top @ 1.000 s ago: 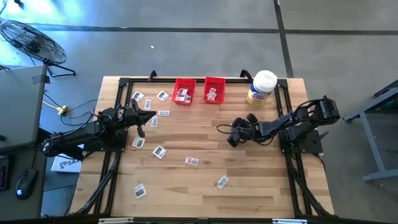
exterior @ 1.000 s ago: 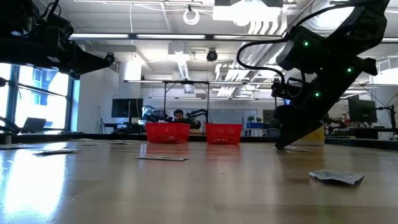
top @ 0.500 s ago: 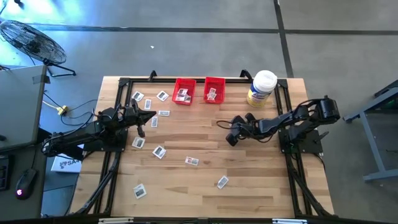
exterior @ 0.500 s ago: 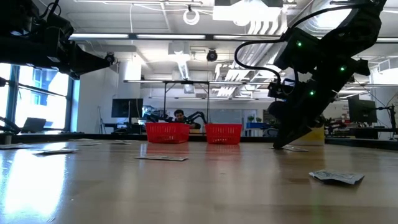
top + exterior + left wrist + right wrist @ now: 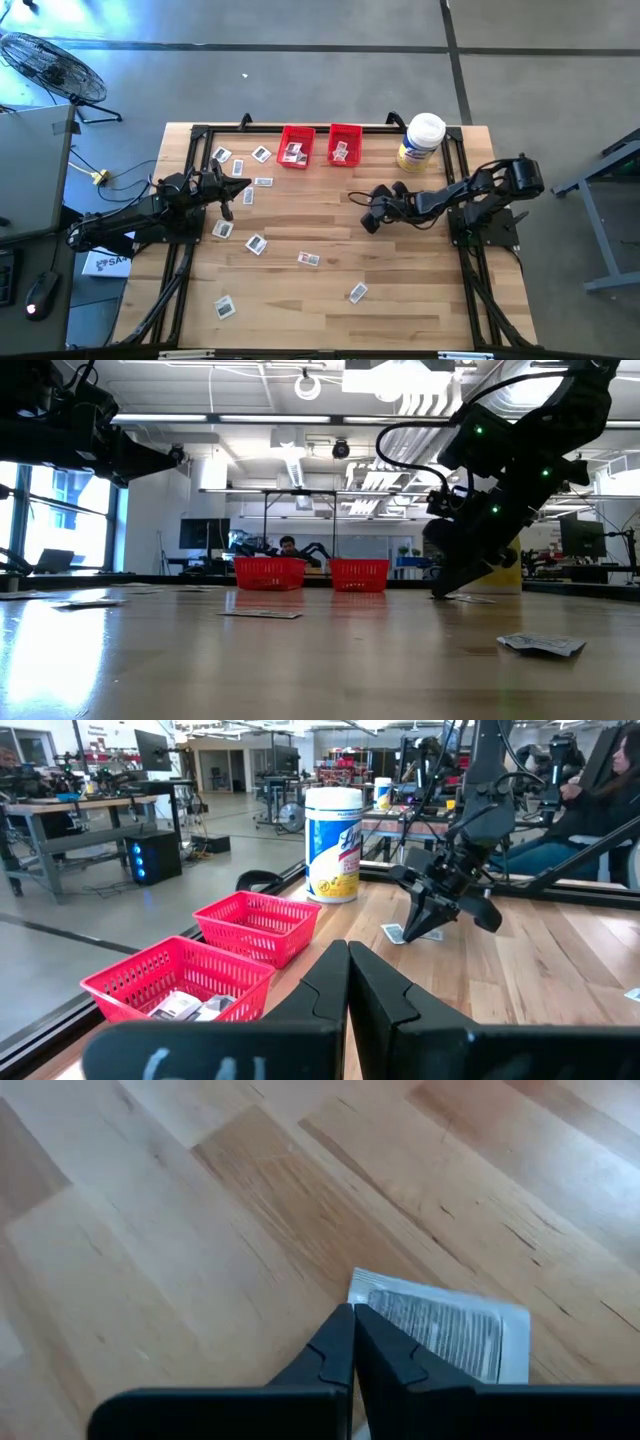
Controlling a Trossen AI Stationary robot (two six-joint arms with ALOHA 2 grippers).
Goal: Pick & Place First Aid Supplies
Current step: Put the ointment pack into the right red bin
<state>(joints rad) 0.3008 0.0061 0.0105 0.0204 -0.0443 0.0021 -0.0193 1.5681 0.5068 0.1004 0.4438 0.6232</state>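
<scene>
Several small white packets with dark print lie flat on the wooden table (image 5: 300, 215), most on its left half, for instance one packet (image 5: 256, 243) and another (image 5: 357, 292). More packets sit in the two red bins (image 5: 296, 146) (image 5: 345, 144) at the far edge. My right gripper (image 5: 368, 222) is shut and low at mid-table, its tips at one packet (image 5: 440, 1335), which also shows in the left wrist view (image 5: 410, 932). My left gripper (image 5: 225, 195) is shut on nothing and held above the left-hand packets. My right gripper comes slanting down from the table's right. Its shut fingertips (image 5: 353, 1320) meet the packet's near edge (image 5: 362, 1298). The packet lies flat on the table. Whether that edge is caught between the fingers or only touched, I cannot tell.
A large white-lidded jar with a yellow label (image 5: 421, 141) stands at the far right corner, right of the bins. A black frame (image 5: 190, 135) runs along the table's edges. Bare wood (image 5: 430, 290) lies in the near right part. A person sits in the room beyond (image 5: 288, 545).
My right gripper has slid a short way toward the table's left edge, staying low at the table top and its fingers have closed.
</scene>
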